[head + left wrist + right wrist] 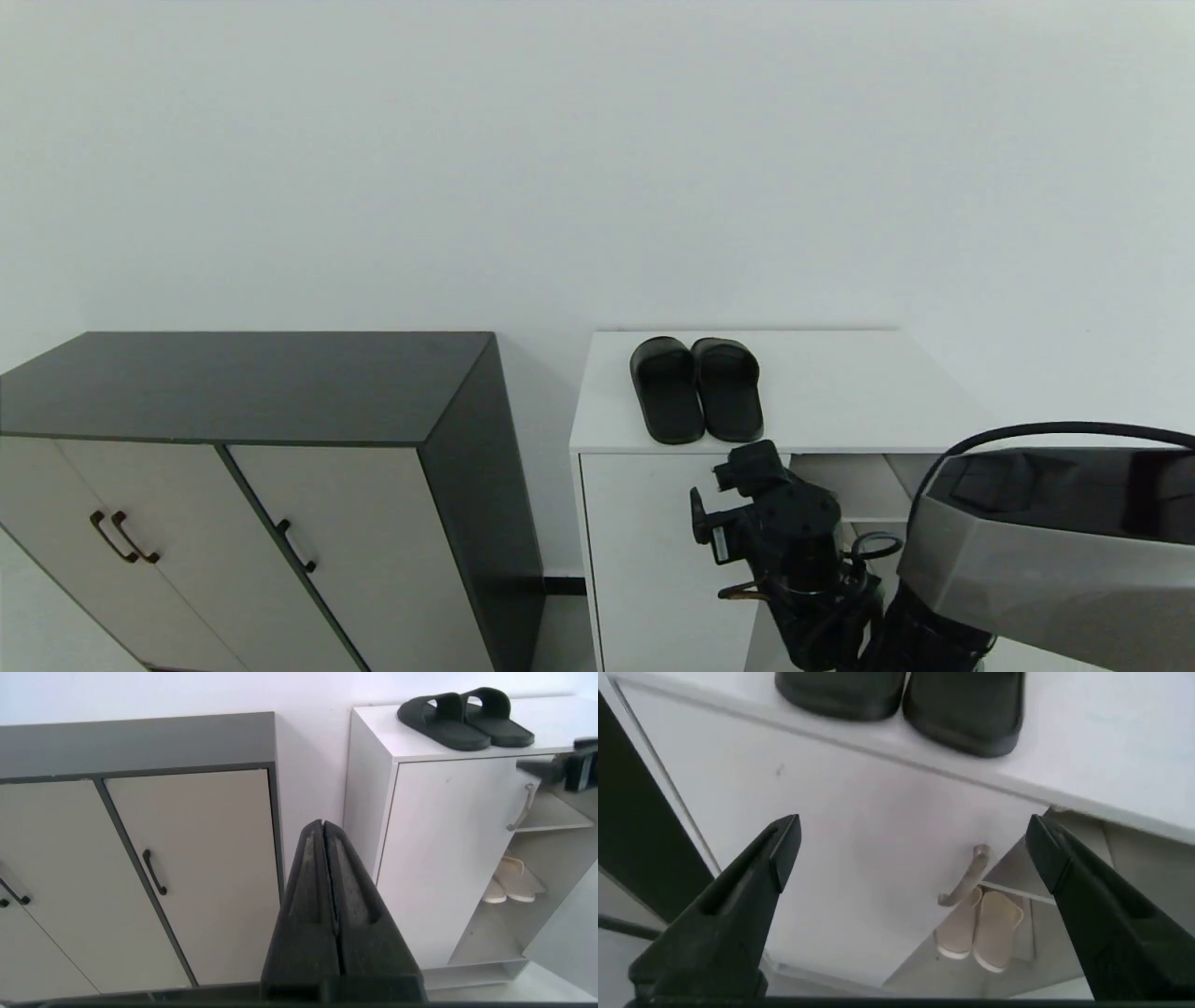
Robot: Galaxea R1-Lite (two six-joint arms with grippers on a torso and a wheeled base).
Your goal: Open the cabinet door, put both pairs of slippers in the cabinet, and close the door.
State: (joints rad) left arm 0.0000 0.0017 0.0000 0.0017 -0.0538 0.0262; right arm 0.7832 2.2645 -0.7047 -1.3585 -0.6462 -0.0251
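Hovering right hand, spread wide, facing door handle, ready for grasp; black slippers atop cabinet await stowing; left hand pinched together, empty.

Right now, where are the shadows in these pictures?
Head view: the dark cabinet throws a shadow on the wall beside the white cabinet; left wrist view: the pale slippers sit shaded inside; right wrist view: the door is evenly lit, no glare.

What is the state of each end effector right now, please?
Left end effector: closed, holding nothing.
Right end effector: open, empty, facing the white cabinet door.
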